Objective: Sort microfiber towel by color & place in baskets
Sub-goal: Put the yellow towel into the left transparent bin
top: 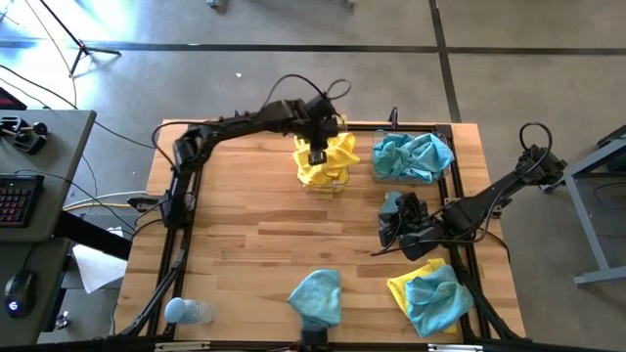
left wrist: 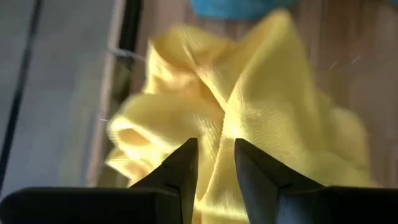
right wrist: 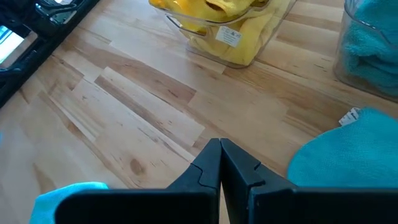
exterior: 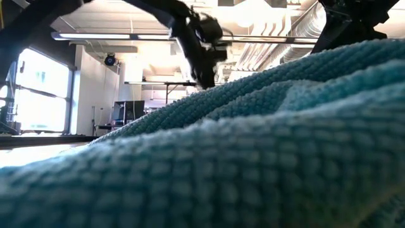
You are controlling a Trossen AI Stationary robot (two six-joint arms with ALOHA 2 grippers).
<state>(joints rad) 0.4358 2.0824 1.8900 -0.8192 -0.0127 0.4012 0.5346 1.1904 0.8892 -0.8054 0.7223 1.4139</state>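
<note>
While the left gripper (left wrist: pixel 216 163) hangs directly over the bunched bright yellow microfiber towel (top: pixel 328 159), its fingers stand a little apart with nothing clamped between them; the cloth appears to sit loose just beyond the tips, in the clear boxy plastic basket (right wrist: pixel 239 55). Judging by that, a yellow drop-off is finishing. Teal-blue towels fill the neighbouring clear bin (top: pixel 413 156). The right gripper (right wrist: pixel 221 163) waits shut and empty, a mixed yellow-and-teal heap (top: pixel 430 293) near its fingers. Next comes fetching another loose cloth.
</note>
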